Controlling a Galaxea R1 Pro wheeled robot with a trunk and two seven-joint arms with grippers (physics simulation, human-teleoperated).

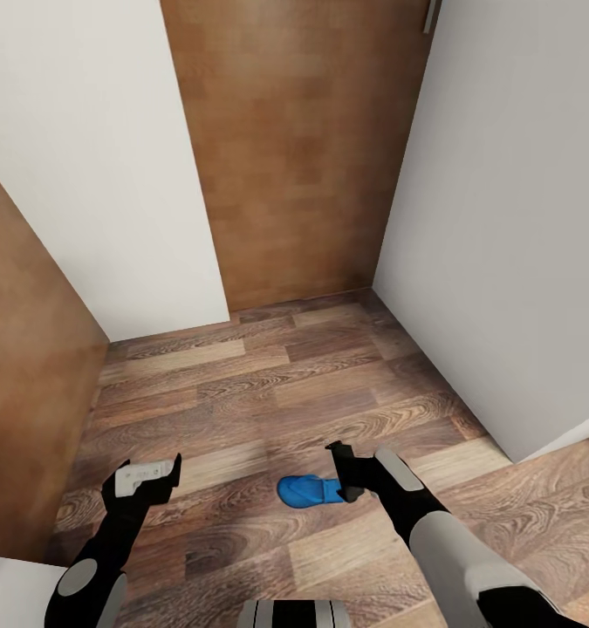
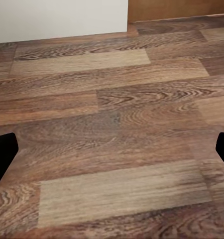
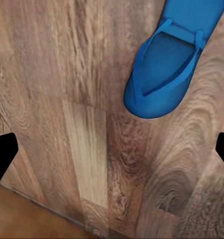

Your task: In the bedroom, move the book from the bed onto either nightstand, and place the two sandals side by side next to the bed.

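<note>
One bright blue sandal (image 1: 301,490) lies flat on the wood-plank floor (image 1: 268,392) just in front of me. In the right wrist view the sandal (image 3: 169,64) shows its straps and rounded end. My right gripper (image 1: 345,474) hovers over the sandal's near end, covering part of it in the head view. Its fingers are spread wide, and in the right wrist view nothing lies between the two tips of the gripper (image 3: 112,152). My left gripper (image 1: 144,481) hangs open over bare floor to the left, also empty in its wrist view (image 2: 112,149). The book, bed and nightstand are out of view.
A tan wooden door (image 1: 303,148) closes the corner ahead, between a white wall (image 1: 93,157) on the left and another white wall (image 1: 512,218) on the right. A brown wooden panel (image 1: 23,366) stands close at far left. Open floor stretches ahead.
</note>
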